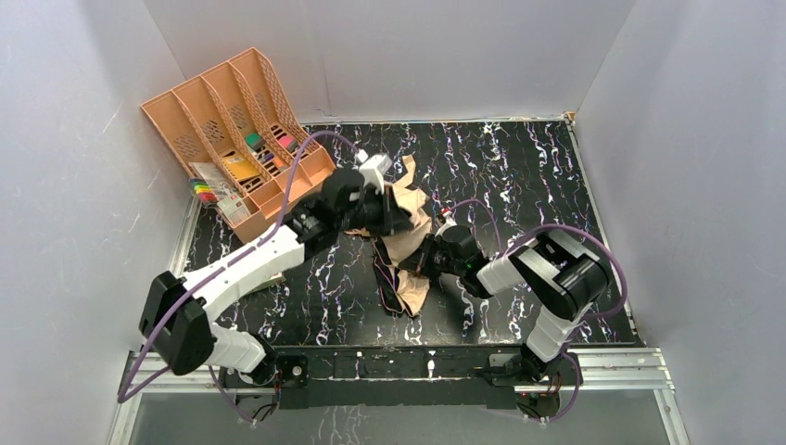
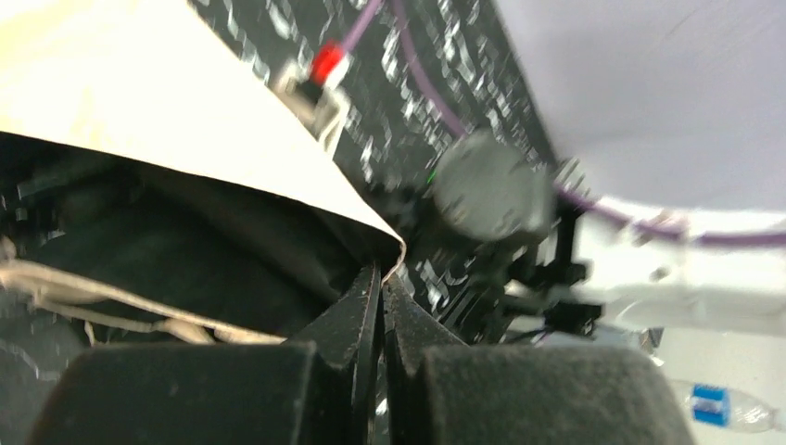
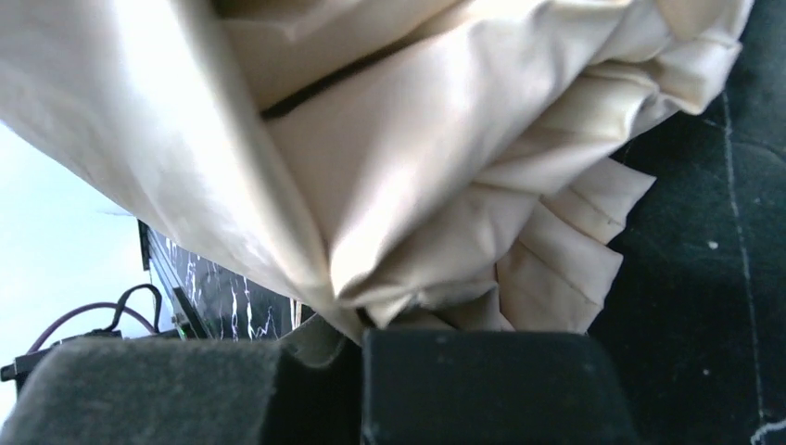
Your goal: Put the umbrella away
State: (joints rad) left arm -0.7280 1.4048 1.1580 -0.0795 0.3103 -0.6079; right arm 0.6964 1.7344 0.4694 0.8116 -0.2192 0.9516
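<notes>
The umbrella (image 1: 409, 243) is a crumpled bundle of pale tan fabric with a dark underside, lying mid-table on the black marbled mat. My left gripper (image 1: 394, 215) is at its upper part, shut on a thin edge of the umbrella fabric (image 2: 278, 176), which runs down between the fingertips (image 2: 366, 292). My right gripper (image 1: 424, 260) is at the bundle's right side, shut on a fold of the tan fabric (image 3: 399, 185) that fills the right wrist view. The handle and loop strap are hidden.
A peach-orange divided file tray (image 1: 206, 120) with small coloured items lies tilted at the back left, a marker pack (image 1: 215, 192) against its front. Grey walls close in on three sides. The right arm's wrist (image 2: 487, 190) and purple cables show close to my left gripper.
</notes>
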